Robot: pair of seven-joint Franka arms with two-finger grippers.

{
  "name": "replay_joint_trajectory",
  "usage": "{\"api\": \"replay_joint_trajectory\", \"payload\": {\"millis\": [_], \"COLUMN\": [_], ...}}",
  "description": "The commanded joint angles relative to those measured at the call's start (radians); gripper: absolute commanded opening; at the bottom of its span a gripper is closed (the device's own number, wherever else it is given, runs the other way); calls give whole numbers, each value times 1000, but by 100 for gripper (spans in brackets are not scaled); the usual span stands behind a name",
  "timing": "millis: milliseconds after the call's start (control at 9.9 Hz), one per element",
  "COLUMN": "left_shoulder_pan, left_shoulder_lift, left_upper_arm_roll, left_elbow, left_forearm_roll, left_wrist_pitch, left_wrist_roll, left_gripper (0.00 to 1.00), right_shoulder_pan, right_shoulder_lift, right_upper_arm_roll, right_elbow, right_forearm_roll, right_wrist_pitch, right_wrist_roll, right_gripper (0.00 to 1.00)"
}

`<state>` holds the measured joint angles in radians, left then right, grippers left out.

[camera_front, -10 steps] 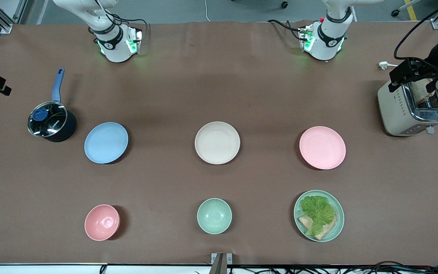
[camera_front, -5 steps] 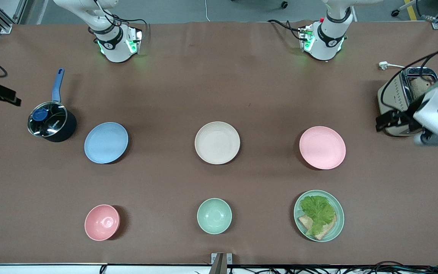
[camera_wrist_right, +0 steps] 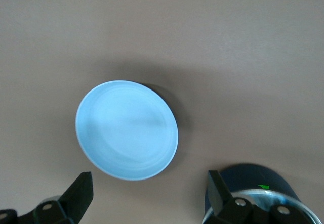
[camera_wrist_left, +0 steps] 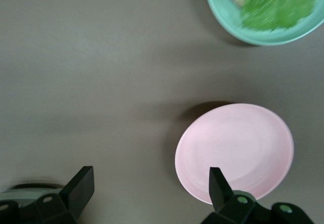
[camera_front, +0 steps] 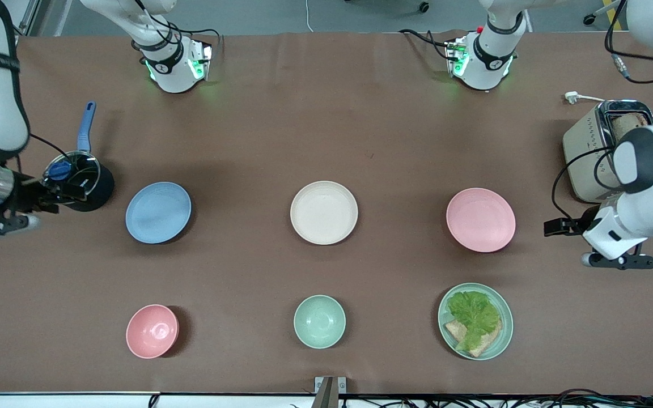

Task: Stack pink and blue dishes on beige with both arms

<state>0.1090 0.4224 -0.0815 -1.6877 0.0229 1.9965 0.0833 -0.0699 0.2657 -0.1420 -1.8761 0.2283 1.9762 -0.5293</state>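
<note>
Plainly nothing is stacked yet: the blue plate (camera_front: 158, 212), beige plate (camera_front: 323, 212) and pink plate (camera_front: 480, 219) lie well apart in one row on the counter (camera_front: 326, 124), the beige between them, likely so each arm brings one in. Left end effector (camera_wrist_left: 149, 183) hangs wide open and empty near the pink plate; right end effector (camera_wrist_right: 149, 186), equally spread and empty, near the blue plate.

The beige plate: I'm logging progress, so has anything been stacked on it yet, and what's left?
Nothing is stacked: the beige plate is bare. The blue plate and pink plate lie flat on the table, apart from it. In hand: the right gripper hangs open beside the blue plate, the left gripper open by the pink one. Both lifts and placements remain.
</note>
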Motion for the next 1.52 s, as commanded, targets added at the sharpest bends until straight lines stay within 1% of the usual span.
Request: {"api": "replay_joint_trajectory", "payload": {"millis": [0,101,202,303,404,505,606,707,909,1010,1111,1212,1313,1414], "left_shoulder_pan": [4,6,8,6,6,5,6,8,9,18,29,38,44,46], "left_shoulder_lift": [19,35,51,64,73,82,96,108,128,139,150,154,156,157], "left_upper_arm_roll": [-7,-7,-7,-9,-11,-14,-20,-21,-21,-27,-53,-60,-61,-61], "left_elbow": [-137,-157,-167,-181,-193,-202,-204,-202,-214,-214,-217,-218,-216,-216], "left_forearm_roll": [-29,-31,-31,-32,-34,-34,-34,-34,-34,-34,-43,-44,-44,-46], "left_wrist_pitch": [149,178,182,185,194,200,200,200,202,202,202,202,202,200], "left_wrist_roll": [33,53,73,75,75,76,99,146,174,184,185,187,187,187], "left_gripper": [100,100,100,100,100,100,97,91,74,66,59,53,43,30], "right_shoulder_pan": [-31,-39,-42,-34,-42,-44,-48,-53,-53,-56,-63,-73,-74,-76], "right_shoulder_lift": [70,104,128,150,174,193,210,211,211,216,219,222,222,224], "right_upper_arm_roll": [5,5,7,7,9,9,9,7,7,7,7,9,9,9], "right_elbow": [-104,-126,-147,-155,-153,-155,-161,-178,-190,-192,-195,-204,-204,-204], "right_forearm_roll": [121,144,163,205,227,279,336,385,405,405,407,407,408,408], "right_wrist_pitch": [151,203,260,300,312,325,325,325,325,320,316,316,314,314], "right_wrist_roll": [-171,-204,-213,-216,-239,-295,-366,-414,-423,-437,-463,-484,-485,-483], "right_gripper": [100,100,100,100,100,100,95,90,76,68,56,49,41,27]}}
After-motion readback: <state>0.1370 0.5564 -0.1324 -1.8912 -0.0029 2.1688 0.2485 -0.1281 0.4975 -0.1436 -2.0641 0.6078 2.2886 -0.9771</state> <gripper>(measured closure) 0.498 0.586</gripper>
